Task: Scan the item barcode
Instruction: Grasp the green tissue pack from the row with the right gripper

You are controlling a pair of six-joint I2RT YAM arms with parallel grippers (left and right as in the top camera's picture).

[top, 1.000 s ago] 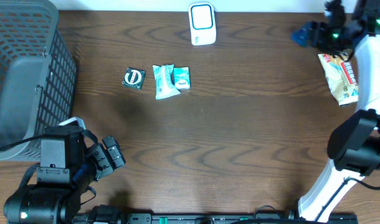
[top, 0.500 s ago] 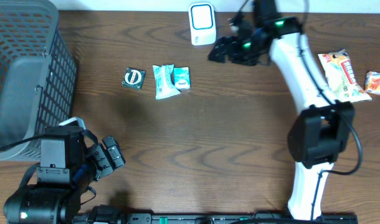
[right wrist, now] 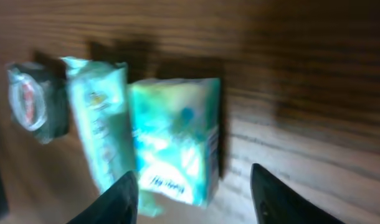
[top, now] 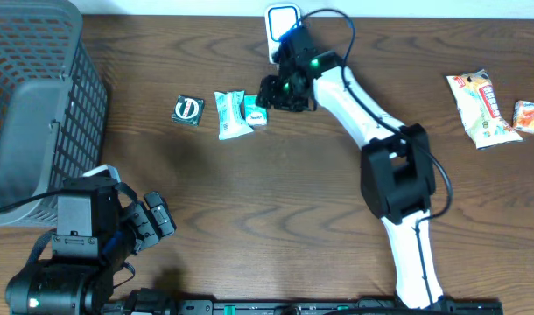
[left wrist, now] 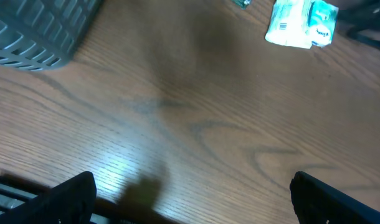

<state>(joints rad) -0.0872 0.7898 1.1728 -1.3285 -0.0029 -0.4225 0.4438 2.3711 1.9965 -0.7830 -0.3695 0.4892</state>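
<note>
So the brown wood table [top: 337, 219] is taking up the whole overhead frame, and a big grey mesh basket [top: 31, 96] is sitting in the upper left corner. The right arm [top: 354, 101] is reaching from the bottom edge up to the top centre. The left arm [top: 83, 236] is sitting folded in the lower left corner, right by the grey basket.

The left gripper [left wrist: 196, 205] is hanging over bare wood with its fingers spread wide, holding nothing. The right gripper [right wrist: 193, 190] is hovering right by the small teal pack [top: 255, 109], jaws standing apart and nothing clamped; the wrist view's too blurry to say if a finger is touching it.

A snack bag [top: 479, 109] is lying at the right edge. The white scanner [top: 284, 33] is standing at the top centre, just above the right gripper. A taller teal packet [top: 229, 115] is lying just left of the small teal pack, touching it. A dark packet with a round logo [top: 188, 109] is lying further left, and a little orange packet [top: 526, 116] is sitting beside the snack bag.
</note>
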